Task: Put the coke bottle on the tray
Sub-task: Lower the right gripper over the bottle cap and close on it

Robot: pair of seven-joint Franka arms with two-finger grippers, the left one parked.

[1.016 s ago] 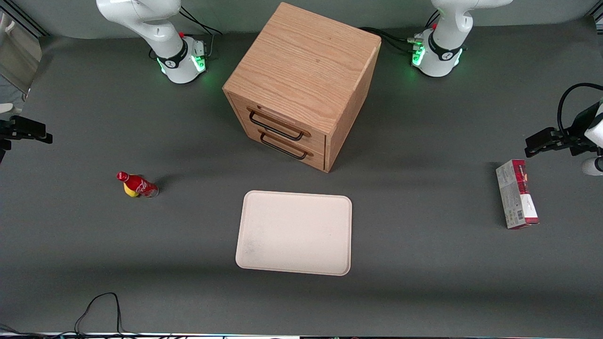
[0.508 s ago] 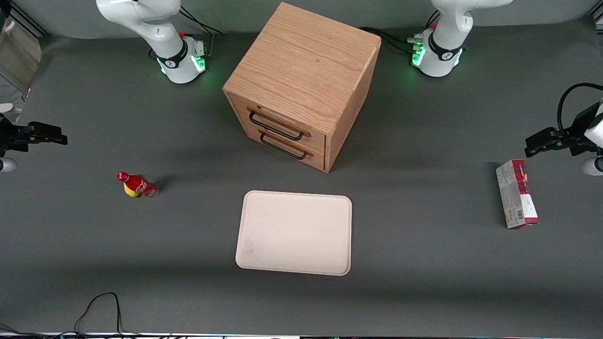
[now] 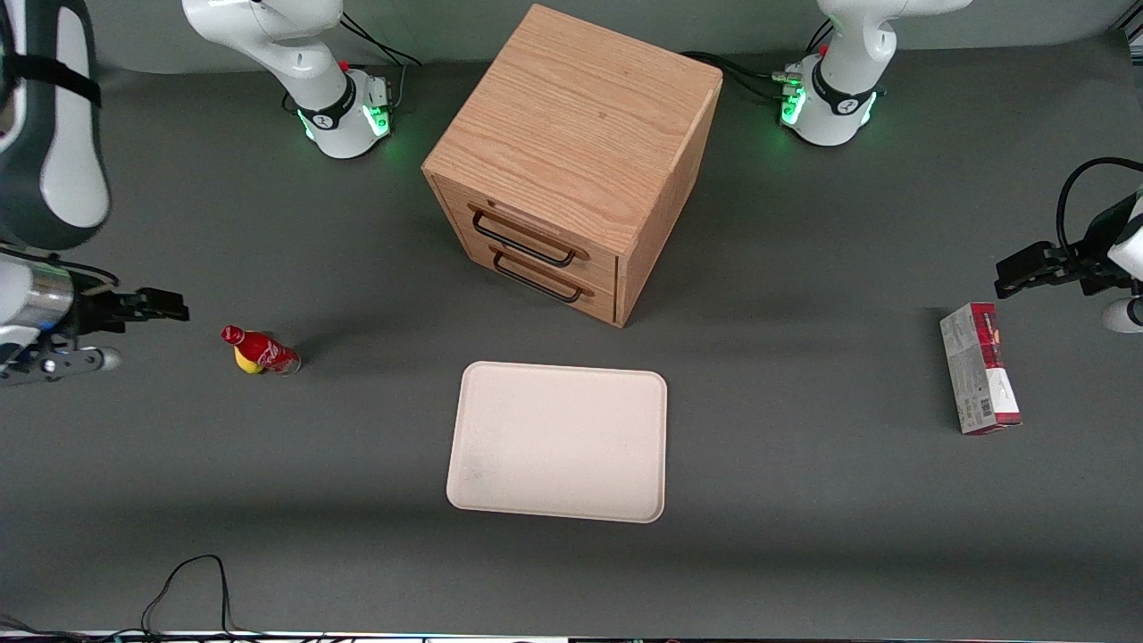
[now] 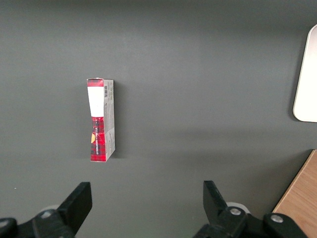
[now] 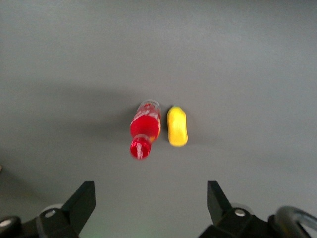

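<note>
The coke bottle [image 3: 259, 349] is tiny and red with a red cap. It stands on the grey table toward the working arm's end, just beside a small yellow lump [image 3: 246, 361]. In the right wrist view the bottle [image 5: 144, 128] and the lump [image 5: 177, 126] sit side by side. My gripper [image 3: 174, 312] is open and empty, above the table, sideways off the bottle toward the table's end. In the wrist view its gripper midpoint [image 5: 150, 196] is apart from the bottle. The cream-white tray [image 3: 558, 441] lies flat mid-table, nearer the front camera than the cabinet.
A wooden two-drawer cabinet [image 3: 571, 161] stands mid-table, both drawers shut. A red and grey carton [image 3: 979, 379] lies toward the parked arm's end; it also shows in the left wrist view [image 4: 101, 120]. A black cable [image 3: 192, 580] loops at the near table edge.
My gripper has moved in from the table's end toward the bottle and a little nearer the front camera. More of the arm now shows. The bottle, lump and tray have not moved.
</note>
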